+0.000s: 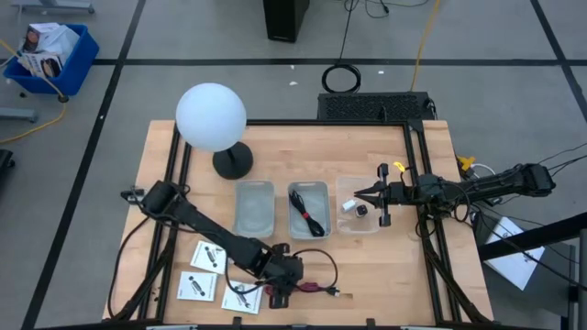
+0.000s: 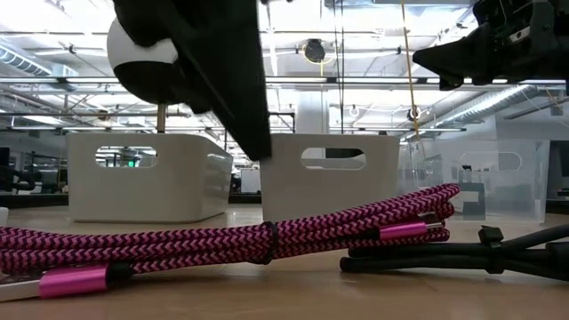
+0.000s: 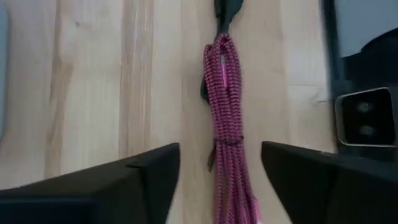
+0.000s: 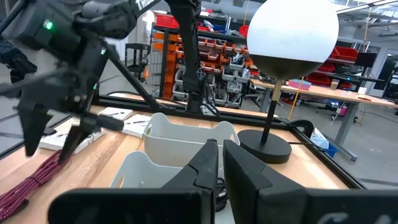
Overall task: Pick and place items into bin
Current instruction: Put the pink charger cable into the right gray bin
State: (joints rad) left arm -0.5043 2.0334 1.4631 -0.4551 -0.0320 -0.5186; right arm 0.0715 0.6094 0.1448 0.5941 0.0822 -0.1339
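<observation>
The magenta-and-black braided cable bundle (image 1: 310, 287) lies by the table's near edge, also in the left wrist view (image 3: 224, 124) and the low view (image 2: 267, 240). My left gripper (image 1: 284, 286) hangs open just above it, one finger on either side (image 3: 221, 180), touching nothing. Three white printed packets (image 1: 208, 257) (image 1: 197, 288) (image 1: 240, 295) lie flat to the cable's left. My right gripper (image 1: 359, 195) (image 4: 221, 158) hovers shut over the right clear bin (image 1: 374, 227). In that bin lie a tiny white piece (image 1: 348, 206) and a tiny black cube (image 1: 363, 211).
The left bin (image 1: 254, 206) and the middle bin (image 1: 321, 192), which holds a black cable (image 1: 308, 215), stand in a row at the table's middle. The white globe lamp (image 1: 211, 117) on its black base (image 1: 232, 162) stands behind them. Black frame rails (image 1: 417, 183) border the table.
</observation>
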